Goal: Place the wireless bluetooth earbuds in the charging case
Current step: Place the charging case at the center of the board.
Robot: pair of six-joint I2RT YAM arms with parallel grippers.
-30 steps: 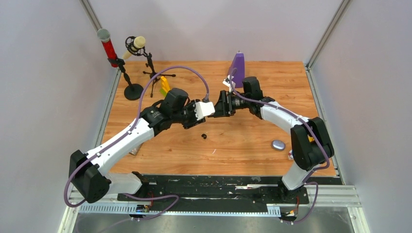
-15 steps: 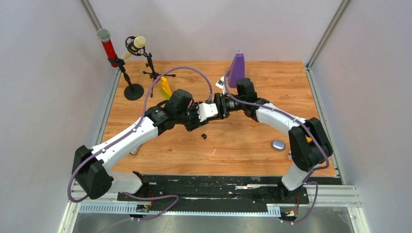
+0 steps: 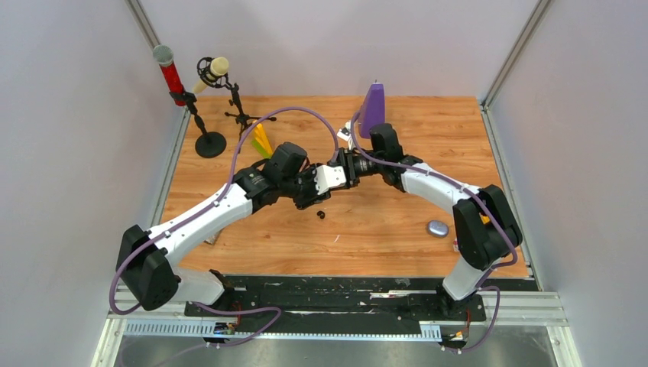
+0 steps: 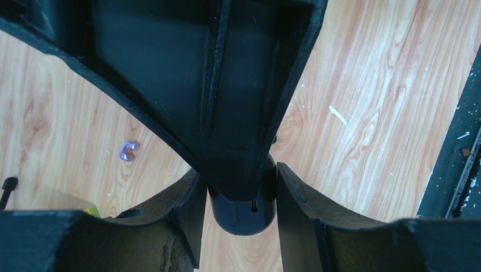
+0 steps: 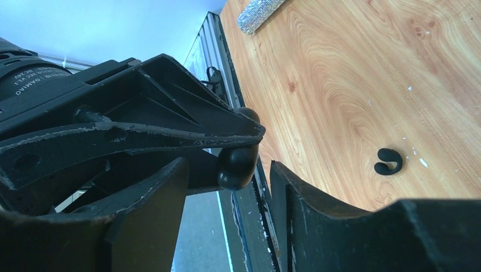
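Top external view gives us two charging cases, one black and one pale purple. We find the black charging case raised above the middle of the surface; the left fingers stand partly closed and pinch it, both inner faces pressed to its sides. We cannot tell whether its lid is up, nor whether anything sits inside. The right fingers come in from 3 o'clock and straddle the same case; they are parted, with a gap on either side in the right wrist view, so they have hold of nothing. The pale purple charging case lies on the wood at 4 o'clock from that meeting point, near the right arm; it looks closed, and its contents are hidden from us.

We count two earbuds, both outside the cases. The black earbud lies at 7 o'clock, near the fingers; the pale purple earbud shows only in the left wrist view, lying at 10 o'clock from the held case and apart from it.

Toward 10 o'clock we count two microphones on stands, a red microphone and a cream microphone; one yellow item lies near them; one purple pointed object stands at 12 o'clock.
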